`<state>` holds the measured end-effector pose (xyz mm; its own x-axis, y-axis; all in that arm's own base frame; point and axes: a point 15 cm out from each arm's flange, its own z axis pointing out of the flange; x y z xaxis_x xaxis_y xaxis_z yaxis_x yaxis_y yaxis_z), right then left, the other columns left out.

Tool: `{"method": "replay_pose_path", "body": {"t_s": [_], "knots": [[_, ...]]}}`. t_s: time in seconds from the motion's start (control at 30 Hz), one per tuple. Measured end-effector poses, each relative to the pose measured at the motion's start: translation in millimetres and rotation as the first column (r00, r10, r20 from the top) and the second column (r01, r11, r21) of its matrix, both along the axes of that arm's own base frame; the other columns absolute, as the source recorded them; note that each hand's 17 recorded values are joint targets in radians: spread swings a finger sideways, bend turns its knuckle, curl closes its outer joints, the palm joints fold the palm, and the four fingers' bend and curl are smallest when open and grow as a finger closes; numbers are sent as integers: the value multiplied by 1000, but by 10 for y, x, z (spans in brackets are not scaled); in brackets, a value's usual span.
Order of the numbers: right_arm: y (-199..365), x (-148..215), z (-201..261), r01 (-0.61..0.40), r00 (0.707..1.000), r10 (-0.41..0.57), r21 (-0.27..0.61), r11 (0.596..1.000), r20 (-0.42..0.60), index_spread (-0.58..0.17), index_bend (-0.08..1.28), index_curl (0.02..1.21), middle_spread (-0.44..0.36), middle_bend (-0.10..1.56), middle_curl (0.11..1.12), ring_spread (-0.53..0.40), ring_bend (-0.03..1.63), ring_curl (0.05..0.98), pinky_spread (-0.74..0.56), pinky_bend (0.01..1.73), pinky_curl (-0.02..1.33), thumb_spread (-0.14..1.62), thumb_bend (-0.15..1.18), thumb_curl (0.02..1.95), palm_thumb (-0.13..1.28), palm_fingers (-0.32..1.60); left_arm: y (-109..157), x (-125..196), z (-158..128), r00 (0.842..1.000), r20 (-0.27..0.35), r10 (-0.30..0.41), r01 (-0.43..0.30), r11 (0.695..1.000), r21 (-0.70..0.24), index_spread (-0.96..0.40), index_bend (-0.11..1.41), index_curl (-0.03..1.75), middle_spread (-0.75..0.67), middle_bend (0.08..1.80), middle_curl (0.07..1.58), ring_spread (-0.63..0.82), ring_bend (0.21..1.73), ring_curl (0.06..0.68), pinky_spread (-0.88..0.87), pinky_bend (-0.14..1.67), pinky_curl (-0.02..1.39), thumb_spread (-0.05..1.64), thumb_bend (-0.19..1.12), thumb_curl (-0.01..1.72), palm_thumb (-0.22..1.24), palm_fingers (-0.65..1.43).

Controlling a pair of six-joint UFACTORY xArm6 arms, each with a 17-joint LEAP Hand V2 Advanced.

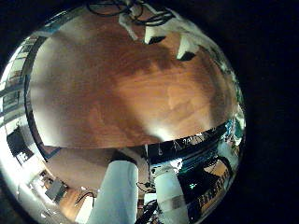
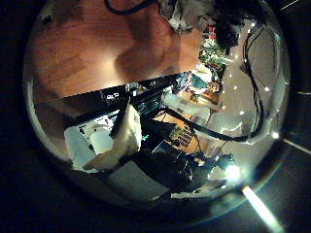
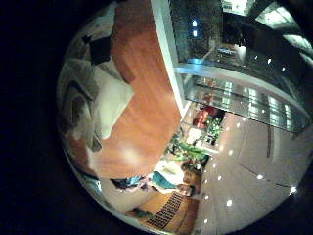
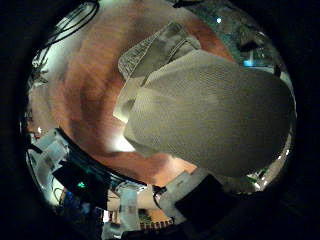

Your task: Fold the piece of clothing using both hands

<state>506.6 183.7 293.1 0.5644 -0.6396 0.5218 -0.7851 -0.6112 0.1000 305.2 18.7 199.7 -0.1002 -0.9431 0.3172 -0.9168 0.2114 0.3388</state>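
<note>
Twice showing up in the right hand's palm views, and looming closest in the thumb side one: piece of clothing (image 4: pixel 210 110), filling much of that view and so sitting close under the right palm. Lying bunched on the table (image 4: pixel 85 100), already doubled over itself, with a broad smooth upper layer draping over a narrower ribbed-looking layer that is peeking out beside it. Appearing again in the right little finger side view as a soft heap with a few creases, resting near the table's edge, wood running on past it. Not showing the right hand's fingers clearly in either view, so cannot tell whether spread, together or clamping cloth.

Farther off, hanging well above open tabletop: left hand (image 1: pixel 182 42), palm facing down onto the wood. Reaching out straight with its fingers (image 1: pixel 140 23), keeping them apart from one another and closing on nothing, no cloth lying beneath them. Looking past the table's edge in the left thumb side view, toward the room beyond.
</note>
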Motion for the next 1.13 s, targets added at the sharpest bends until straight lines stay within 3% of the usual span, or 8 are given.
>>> {"method": "replay_pose_path", "body": {"t_s": [0.13, 0.27, 0.4, 0.5, 0.7, 0.9, 1.13], "knots": [[-32, -21, 239, -24, 999, 21, 148, 989, 26, -367, 149, 450, -110, 366, 451, -131, 855, 433, -74, 1026, 680, 1127, -42, 553, 637, -82, -54, 7, 19, 1000, 1, -6, 6, 1000, 5, -52, 187, 391, 186, 167, 270, 339, 653, 216, 460, 368, 327, 1236, -15, 328, 432, 93], [-201, -111, 376, -10, 1000, 16, 301, 954, -17, -367, 135, 393, -82, 311, 415, -93, 802, 390, 27, 950, 631, 1130, -24, 516, 582, -58, -133, 24, 42, 1000, 1, -10, 10, 1000, 11, -52, 186, 390, 186, 169, 270, 339, 652, 216, 460, 367, 327, 1236, -15, 328, 432, 94], [-277, -212, 546, 21, 997, 23, 520, 854, -78, -360, 151, 357, -77, 306, 400, -102, 805, 369, 66, 898, 587, 1139, 11, 528, 691, 14, -207, 45, 79, 1000, 1, -13, 13, 1000, 19, -52, 186, 390, 186, 169, 270, 339, 652, 216, 460, 366, 328, 1236, -15, 328, 432, 94], [-699, -206, 806, 52, 998, -17, 634, 772, -62, -362, 167, 345, -87, 308, 392, -114, 802, 352, 74, 864, 557, 1133, 8, 538, 745, 63, -295, 44, 122, 1000, 1, -20, 20, 999, 28, -52, 188, 391, 186, 168, 269, 339, 651, 216, 460, 365, 328, 1236, -15, 328, 432, 96], [-1678, -482, 1154, 88, 992, -123, 655, 751, 8, -375, 176, 332, -130, 318, 382, -141, 807, 330, 100, 813, 513, 1123, -15, 546, 761, 144, -478, 63, 265, 1000, 5, -28, 27, 998, 55, -57, 185, 391, 182, 169, 270, 340, 658, 219, 460, 361, 328, 1236, -15, 328, 432, 99], [-1898, -895, 904, 201, 980, -149, 636, 745, -135, -378, 170, 327, -128, 330, 378, -133, 792, 309, 161, 773, 480, 1123, -20, 545, 746, 169, -486, 80, 420, 1000, -10, -21, 22, 994, 111, -60, 189, 396, 181, 167, 269, 340, 656, 219, 460, 358, 328, 1236, -15, 328, 432, 101], [-2299, -1059, 595, 356, 934, -242, 612, 706, -264, -372, 168, 320, -98, 331, 371, -74, 758, 282, 243, 723, 433, 1144, -18, 540, 720, 175, -650, 15, 464, 999, -27, -37, 40, 990, 133, -61, 189, 398, 181, 167, 269, 340, 656, 220, 460, 357, 328, 1236, -15, 328, 432, 101]]}}
